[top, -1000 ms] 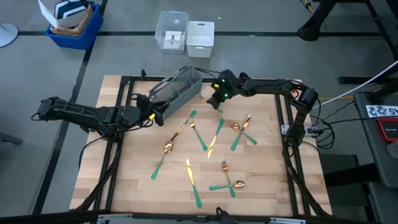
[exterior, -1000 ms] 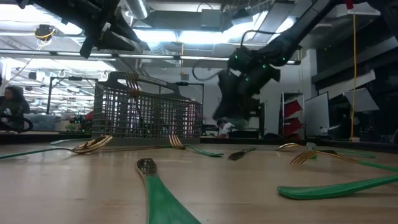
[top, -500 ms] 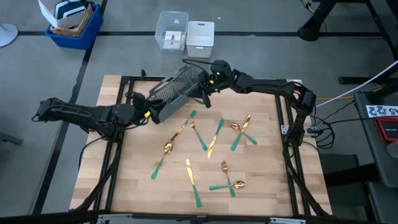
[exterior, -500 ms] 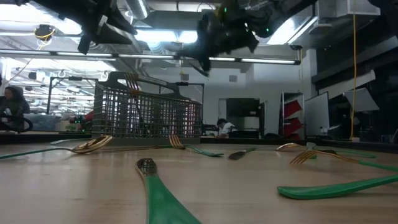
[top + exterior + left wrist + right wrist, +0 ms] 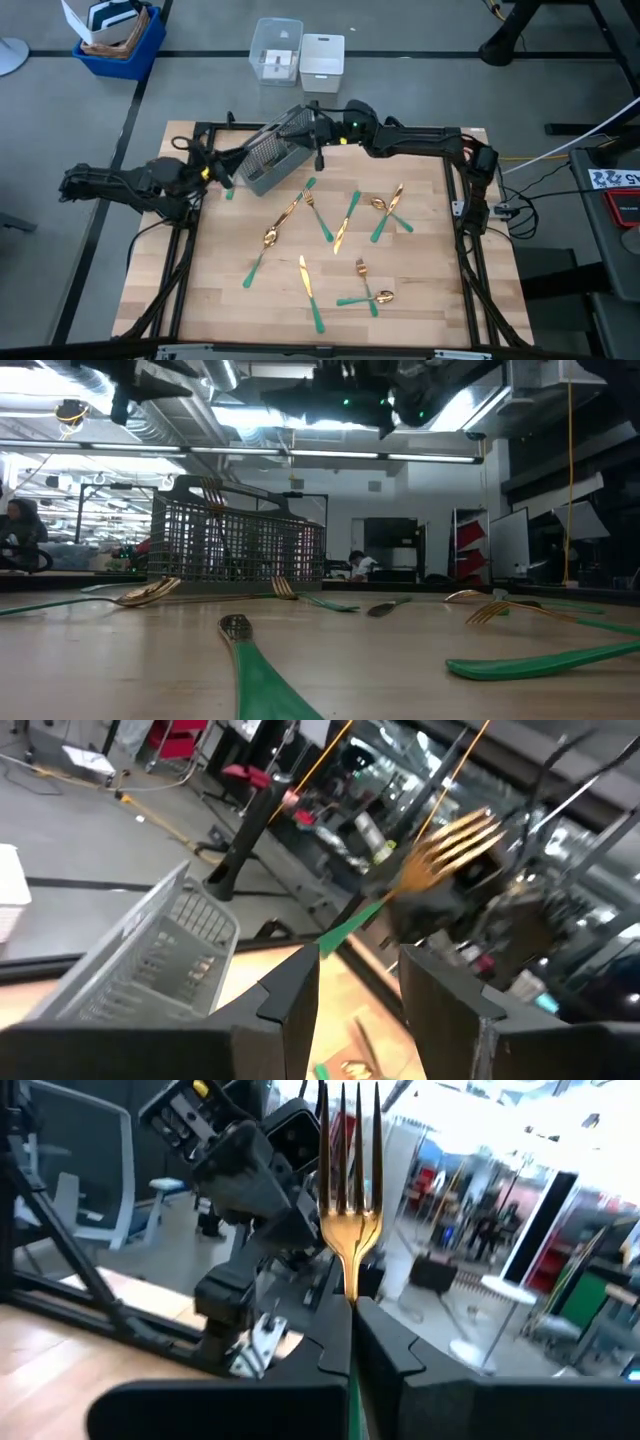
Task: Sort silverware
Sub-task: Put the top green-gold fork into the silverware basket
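1. My right tool [image 5: 350, 1335] is pressed together, pinching a fork [image 5: 349, 1190] by its teal handle, with the gold tines pointing out past the fingertips.
2. From above, I see that tool [image 5: 318, 135] over the far end of the grey mesh caddy [image 5: 272, 152], held up off the desk [image 5: 420, 290].
3. My left tool [image 5: 360, 990] is spread and holds nothing; the held fork shows beyond the gap between its fingers.
4. From above, the left tool [image 5: 218, 172] sits just beside the caddy's near left end.
5. Most of the rest of the silverware [image 5: 340, 225] lies scattered flat on the desk, nearer me than the caddy and well apart from both tools.
6. A blue bin [image 5: 118, 40] and a clear and a white container stand on the floor beyond the desk.
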